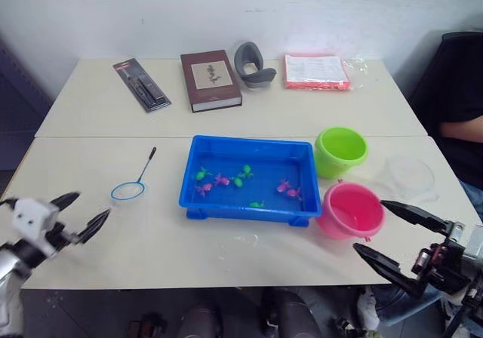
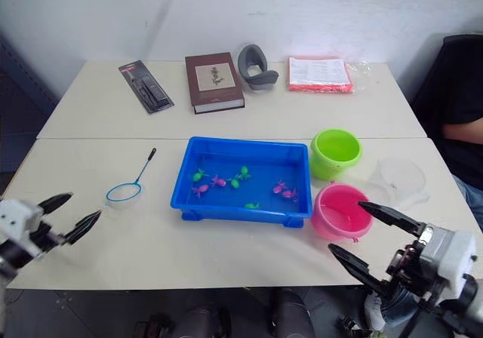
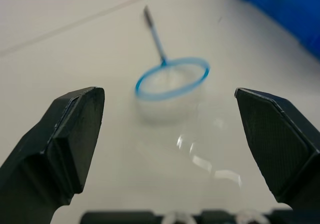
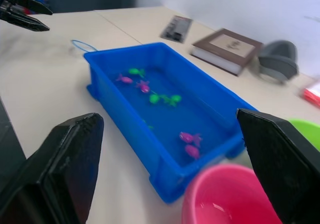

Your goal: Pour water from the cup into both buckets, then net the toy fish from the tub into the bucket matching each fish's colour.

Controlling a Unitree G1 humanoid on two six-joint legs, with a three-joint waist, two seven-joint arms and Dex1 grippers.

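Pointing away: net (image 1: pixel 133 182) handle, hoop nearest.

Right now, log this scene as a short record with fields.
tub: blue tub, mid-table, holding green and pink toy fish
buckets: green bucket and pink bucket on the tub's right side
cup: clear cup, right of the buckets
net: net lying flat, left of the tub
left tool: open, empty, near the net
right tool: open, empty, by the pink bucket
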